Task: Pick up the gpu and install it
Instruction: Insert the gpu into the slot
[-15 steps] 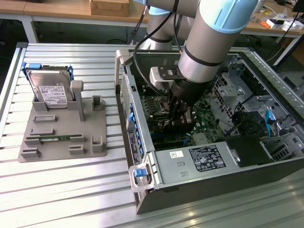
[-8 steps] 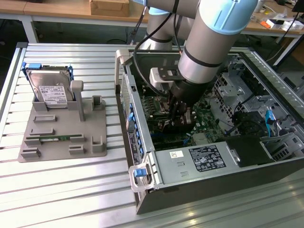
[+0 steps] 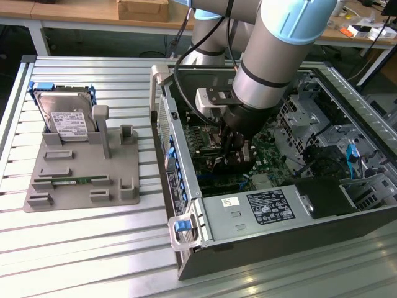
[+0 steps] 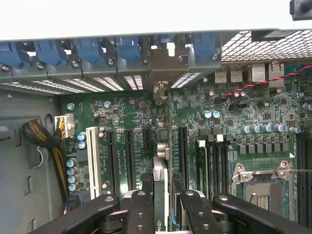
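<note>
We see the gripper (image 4: pixel 159 204) clamped on the gpu (image 4: pixel 159 187), low centre of frame, over the motherboard (image 4: pixel 243 122) slots; card picked up, not seated yet.

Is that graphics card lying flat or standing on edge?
On edge: the tool grips the gpu upright above the motherboard slots.

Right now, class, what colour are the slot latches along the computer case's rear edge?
Blue; the slot latches show best in the wrist view.
</note>
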Controlling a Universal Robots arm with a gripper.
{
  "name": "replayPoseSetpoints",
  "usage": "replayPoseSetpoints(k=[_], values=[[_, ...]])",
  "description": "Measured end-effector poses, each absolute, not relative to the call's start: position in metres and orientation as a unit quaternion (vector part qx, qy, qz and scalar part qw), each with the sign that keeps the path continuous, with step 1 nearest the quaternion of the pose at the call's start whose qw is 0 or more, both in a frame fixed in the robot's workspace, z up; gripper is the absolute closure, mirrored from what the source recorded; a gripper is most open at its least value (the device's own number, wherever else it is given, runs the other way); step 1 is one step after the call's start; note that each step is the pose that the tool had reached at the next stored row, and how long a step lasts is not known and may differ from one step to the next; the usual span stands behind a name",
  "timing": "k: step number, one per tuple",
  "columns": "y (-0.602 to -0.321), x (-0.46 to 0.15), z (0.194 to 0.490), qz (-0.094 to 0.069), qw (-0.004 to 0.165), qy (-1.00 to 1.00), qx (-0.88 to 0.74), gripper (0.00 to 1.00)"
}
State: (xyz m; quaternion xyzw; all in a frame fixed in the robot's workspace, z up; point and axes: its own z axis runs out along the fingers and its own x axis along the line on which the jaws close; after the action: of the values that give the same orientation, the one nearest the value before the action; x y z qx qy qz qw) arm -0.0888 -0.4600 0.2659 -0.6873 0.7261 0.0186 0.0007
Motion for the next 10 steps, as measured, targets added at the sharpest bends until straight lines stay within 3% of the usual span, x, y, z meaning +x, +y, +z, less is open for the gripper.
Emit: replayPoseSetpoints(k=[10], values=[[-0.46, -0.0888, 0.2658, 0.019, 0.001, 0.725, -0.688, 0.74]])
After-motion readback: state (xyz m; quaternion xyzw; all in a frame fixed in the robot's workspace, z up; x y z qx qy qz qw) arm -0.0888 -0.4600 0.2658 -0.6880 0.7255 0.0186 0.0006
